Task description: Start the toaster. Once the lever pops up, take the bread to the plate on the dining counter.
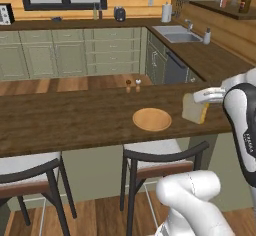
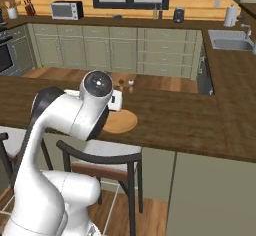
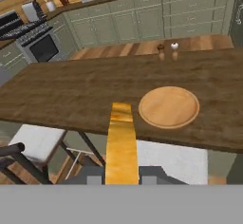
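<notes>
The end effector (image 1: 204, 101) is clamped narrowly on the bread (image 1: 195, 108), holding the slice upright on edge high in the air on the stool side of the dining worktop (image 1: 75, 120). The plate (image 1: 152, 119) lies flat on that worktop, near the slice and to its left in the left base view. In the hand view the plate (image 3: 169, 107) sits ahead and slightly right of the bread's (image 3: 121, 142) edge.

Two shakers (image 1: 133, 85), stools (image 1: 160, 160), sink (image 1: 178, 34)
</notes>
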Robot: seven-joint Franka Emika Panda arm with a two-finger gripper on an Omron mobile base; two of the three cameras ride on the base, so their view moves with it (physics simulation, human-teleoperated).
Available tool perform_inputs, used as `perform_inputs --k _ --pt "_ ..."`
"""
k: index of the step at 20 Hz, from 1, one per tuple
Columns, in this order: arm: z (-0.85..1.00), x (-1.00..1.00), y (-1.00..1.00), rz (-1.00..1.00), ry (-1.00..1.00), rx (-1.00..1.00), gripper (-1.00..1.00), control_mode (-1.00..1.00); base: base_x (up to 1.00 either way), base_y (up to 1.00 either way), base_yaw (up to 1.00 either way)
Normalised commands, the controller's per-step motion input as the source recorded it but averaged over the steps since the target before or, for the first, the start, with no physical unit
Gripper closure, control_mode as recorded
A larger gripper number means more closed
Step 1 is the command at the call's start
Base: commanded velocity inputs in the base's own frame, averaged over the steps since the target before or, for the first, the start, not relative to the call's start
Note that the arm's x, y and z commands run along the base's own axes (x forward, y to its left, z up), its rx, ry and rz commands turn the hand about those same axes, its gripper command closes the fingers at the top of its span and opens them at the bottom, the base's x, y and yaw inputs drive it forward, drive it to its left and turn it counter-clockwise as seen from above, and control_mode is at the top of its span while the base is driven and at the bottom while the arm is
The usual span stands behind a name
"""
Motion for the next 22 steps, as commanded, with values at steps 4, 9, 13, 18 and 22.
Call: perform_inputs --k 4,9,13,18,22 --pt "-0.48 1.00 0.00 0.20 0.00 0.02 1.00 -1.00 0.00 0.00 0.00" --pt "-0.48 1.00 0.14 0.14 0.09 0.01 1.00 -1.00 0.00 0.00 0.00" --pt "-0.51 1.00 0.21 0.09 0.10 0.03 1.00 -1.00 0.00 0.00 0.00" --pt "-0.52 1.00 0.19 0.04 0.07 0.03 1.00 -1.00 0.00 0.00 0.00" --pt "-0.61 0.86 0.01 0.00 0.00 0.04 1.00 -1.00 0.00 0.00 0.00"
